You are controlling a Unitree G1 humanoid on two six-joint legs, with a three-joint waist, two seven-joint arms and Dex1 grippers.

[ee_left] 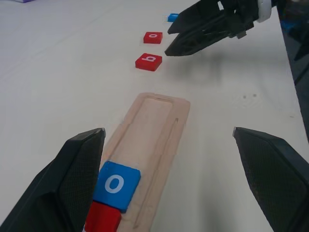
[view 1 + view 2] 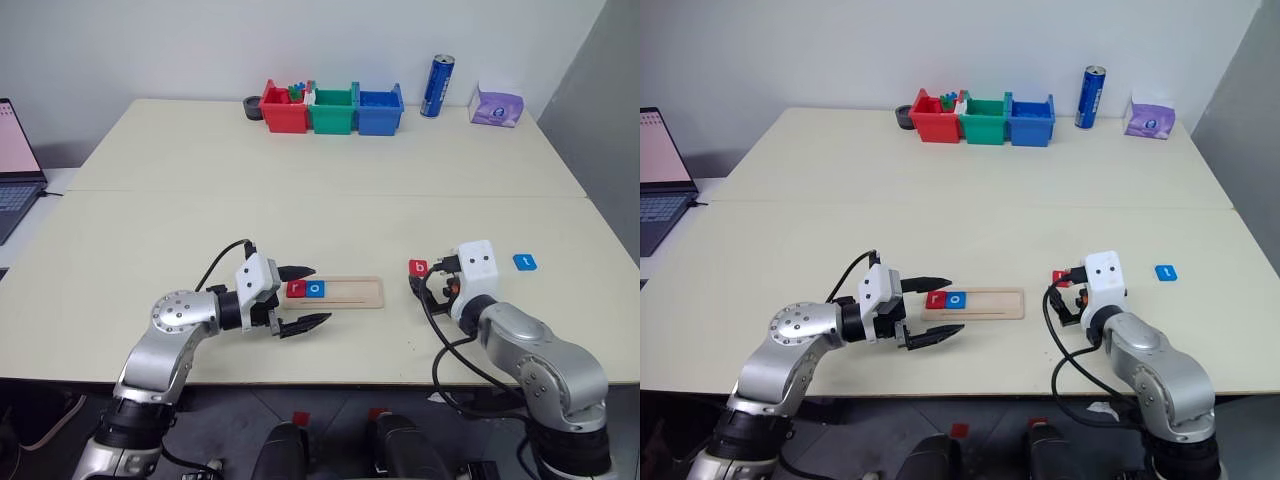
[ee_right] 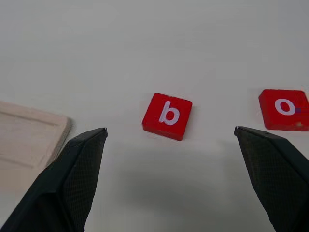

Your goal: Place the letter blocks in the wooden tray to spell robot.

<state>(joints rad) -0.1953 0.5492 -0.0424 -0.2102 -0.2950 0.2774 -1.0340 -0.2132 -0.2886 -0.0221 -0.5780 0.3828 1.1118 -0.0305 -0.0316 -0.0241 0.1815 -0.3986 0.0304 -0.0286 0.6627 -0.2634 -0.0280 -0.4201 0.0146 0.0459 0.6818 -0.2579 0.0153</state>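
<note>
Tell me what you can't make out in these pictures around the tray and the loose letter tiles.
- Red o block: in the head views the right gripper hides it.
- Red r block: cut off by the left wrist view's edge, so its letter is unreadable there.
- Wooden tray: only its end shows in the right wrist view.
- Blue tile apart on the table: too small to read its letter in the left wrist view.

An office or lab: pale tables (image 2: 300, 160), laptop (image 2: 15, 165), grey walls.
</note>
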